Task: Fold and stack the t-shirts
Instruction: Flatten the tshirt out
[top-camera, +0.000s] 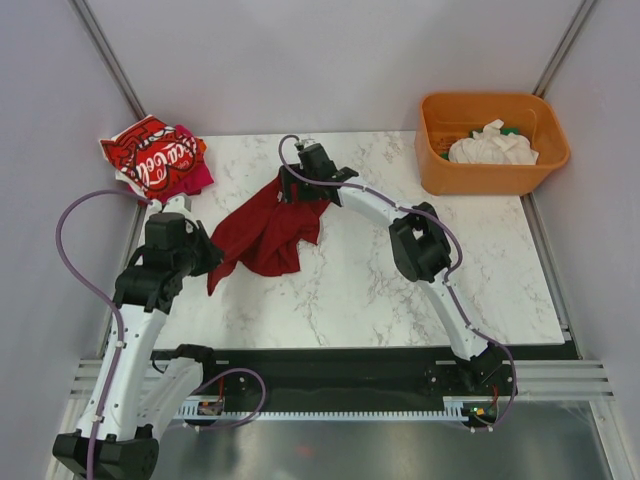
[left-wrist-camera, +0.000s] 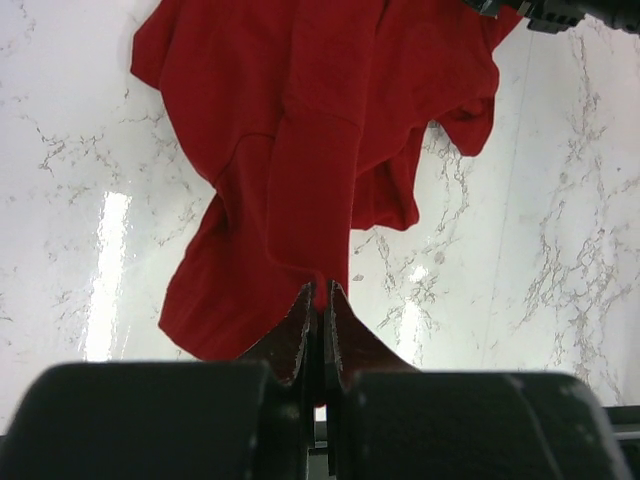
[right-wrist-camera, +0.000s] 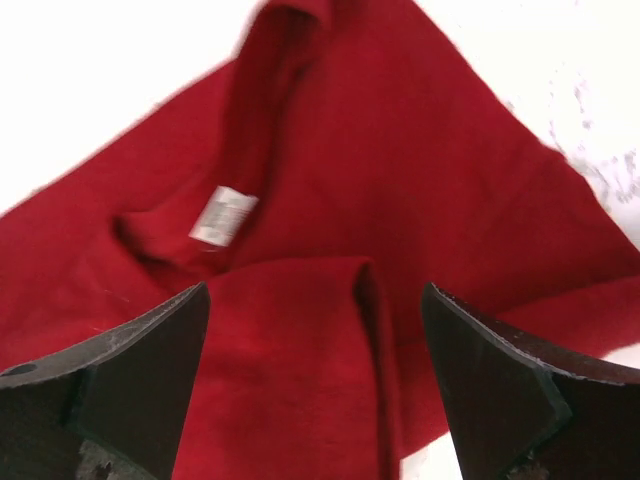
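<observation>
A soft, rumpled dark red t-shirt (top-camera: 268, 232) is spread on the glossy marbled table (top-camera: 400, 290). Its edge is pinched between the closed jaws of the left gripper (left-wrist-camera: 320, 300). The jaws of the right gripper (right-wrist-camera: 315, 290) are held wide apart over the collar (right-wrist-camera: 235, 150), grasping nothing. A crumpled white t-shirt (top-camera: 490, 148) is contained in the rigid orange tub (top-camera: 440, 170).

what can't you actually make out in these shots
1. Right wrist view: the label on the dark red t-shirt is too blurred to read; whether the open right gripper touches cloth is unclear.
2. Top view: the white cloth in the orange tub hides what lies beneath; a green scrap behind it is too small to name.
3. Left wrist view: the shirt's far end is cut off by the top edge.
</observation>
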